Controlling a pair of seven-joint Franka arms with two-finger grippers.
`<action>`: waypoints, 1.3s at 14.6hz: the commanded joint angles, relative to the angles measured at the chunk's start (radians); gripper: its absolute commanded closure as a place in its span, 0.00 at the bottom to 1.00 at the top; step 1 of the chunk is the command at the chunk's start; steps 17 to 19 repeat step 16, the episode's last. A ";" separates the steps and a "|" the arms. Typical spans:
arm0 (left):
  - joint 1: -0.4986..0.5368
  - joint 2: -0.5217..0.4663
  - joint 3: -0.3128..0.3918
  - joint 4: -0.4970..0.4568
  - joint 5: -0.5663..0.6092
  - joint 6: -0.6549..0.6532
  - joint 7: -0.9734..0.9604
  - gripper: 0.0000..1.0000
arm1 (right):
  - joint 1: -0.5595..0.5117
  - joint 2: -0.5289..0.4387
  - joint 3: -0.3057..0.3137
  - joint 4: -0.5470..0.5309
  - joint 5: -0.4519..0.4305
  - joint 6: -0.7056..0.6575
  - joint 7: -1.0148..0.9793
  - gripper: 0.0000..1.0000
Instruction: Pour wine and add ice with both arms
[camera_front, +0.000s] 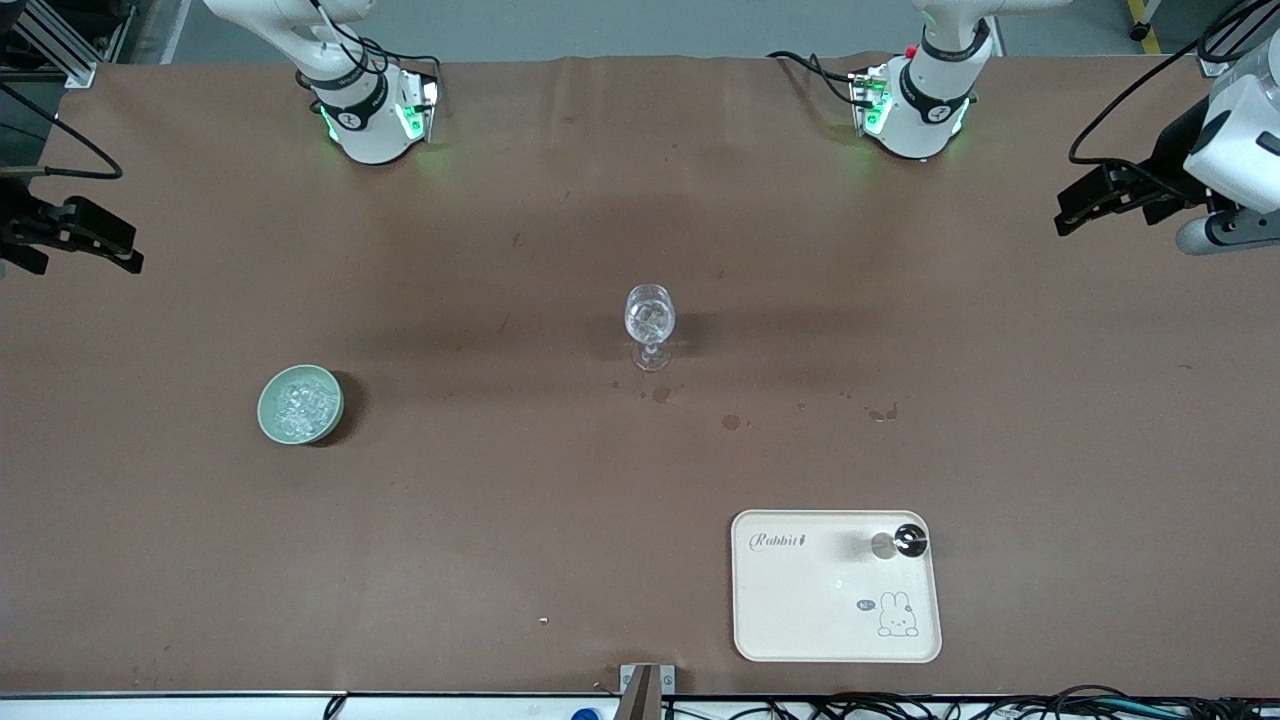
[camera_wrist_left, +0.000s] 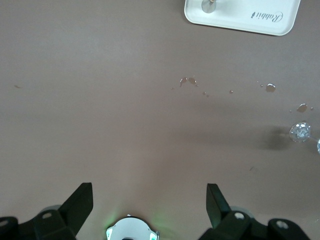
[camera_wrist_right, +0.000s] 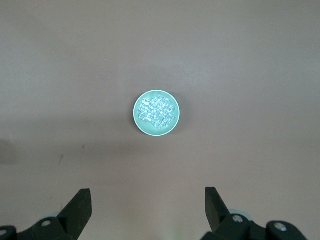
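A pale green bowl (camera_front: 266, 412) near the right arm's end of the table holds the ice (camera_front: 300, 400), a heap of clear chunks. In the right wrist view the bowl (camera_wrist_right: 138, 122) and ice (camera_wrist_right: 157, 110) lie below my open right gripper (camera_wrist_right: 148, 200). A clear stemmed glass (camera_front: 650, 318) stands mid-table with glints inside. My right gripper (camera_front: 118, 250) hangs over the right arm's table end. My left gripper (camera_front: 1075, 212) hangs open over the left arm's end; between its fingers (camera_wrist_left: 149, 200) is bare table. No wine shows.
A cream rabbit tray (camera_front: 800, 600) lies near the front edge, with a small dark-topped metal vessel (camera_front: 900, 541) on it. Wet spots (camera_front: 731, 421) mark the brown cover nearer the front camera than the glass. The arm bases (camera_front: 372, 115) stand along the back edge.
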 joint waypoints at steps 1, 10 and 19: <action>-0.010 -0.073 0.002 -0.069 0.002 0.032 0.042 0.00 | 0.000 0.003 -0.001 0.004 0.031 0.016 0.002 0.00; -0.005 0.032 0.004 0.032 0.069 0.052 0.136 0.00 | -0.002 0.006 -0.001 -0.001 0.031 0.024 -0.003 0.00; -0.008 0.034 0.004 0.040 0.074 0.057 0.136 0.00 | -0.008 0.008 -0.002 0.010 0.031 0.028 0.002 0.00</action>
